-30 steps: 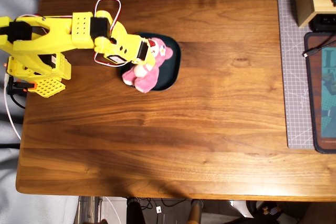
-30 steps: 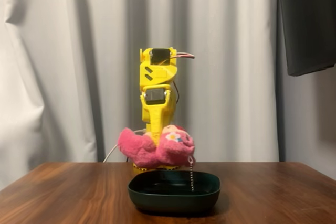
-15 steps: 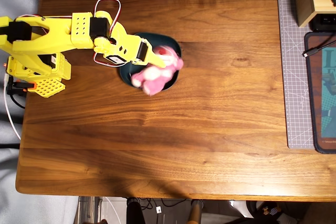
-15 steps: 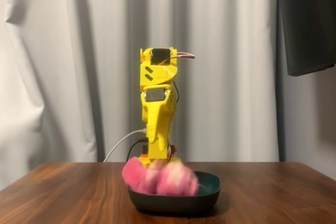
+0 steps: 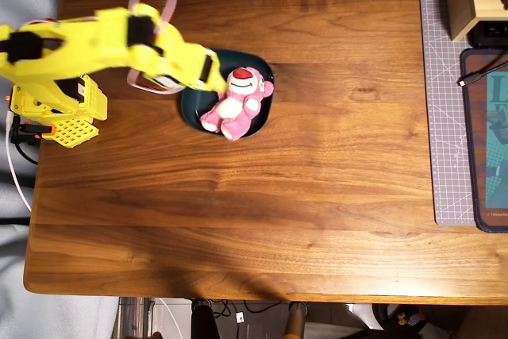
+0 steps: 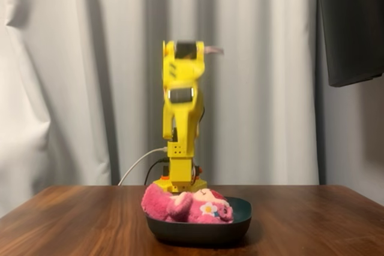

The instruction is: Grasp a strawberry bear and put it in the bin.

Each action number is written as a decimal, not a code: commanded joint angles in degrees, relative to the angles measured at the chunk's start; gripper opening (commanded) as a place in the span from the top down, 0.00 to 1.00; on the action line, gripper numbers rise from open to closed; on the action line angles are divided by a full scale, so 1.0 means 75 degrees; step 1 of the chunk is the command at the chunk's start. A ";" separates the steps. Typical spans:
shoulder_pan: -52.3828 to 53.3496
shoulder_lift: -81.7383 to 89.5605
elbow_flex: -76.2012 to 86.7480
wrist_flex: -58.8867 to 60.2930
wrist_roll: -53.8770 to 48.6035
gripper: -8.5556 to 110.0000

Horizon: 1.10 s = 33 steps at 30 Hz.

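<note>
Now the bear (image 5: 235, 102), a fuzzy pink plush with a white muzzle and red nose, lies on its back inside the bin (image 5: 193, 113), a smooth dark teal dish with rounded corners and a raised rim; in the fixed view the bear (image 6: 187, 204) humps above the bin's (image 6: 198, 229) rim. Both sit on the glossy plank table (image 5: 262, 212), toward its far left corner in the overhead view. The yellow plastic arm is blurred, its gripper (image 5: 213, 74) just beside the bear's head; how far apart the fingers stand cannot be told. They hold nothing visible.
</note>
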 commanded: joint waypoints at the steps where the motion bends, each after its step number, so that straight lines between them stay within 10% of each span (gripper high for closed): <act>1: -0.0164 0.3164 0.0844 0.0187 -0.0035 0.93; 19: -0.0762 1.0488 0.8812 -0.1605 -0.1805 0.92; 33: -0.0410 1.0500 0.9949 -0.0844 -0.2203 0.93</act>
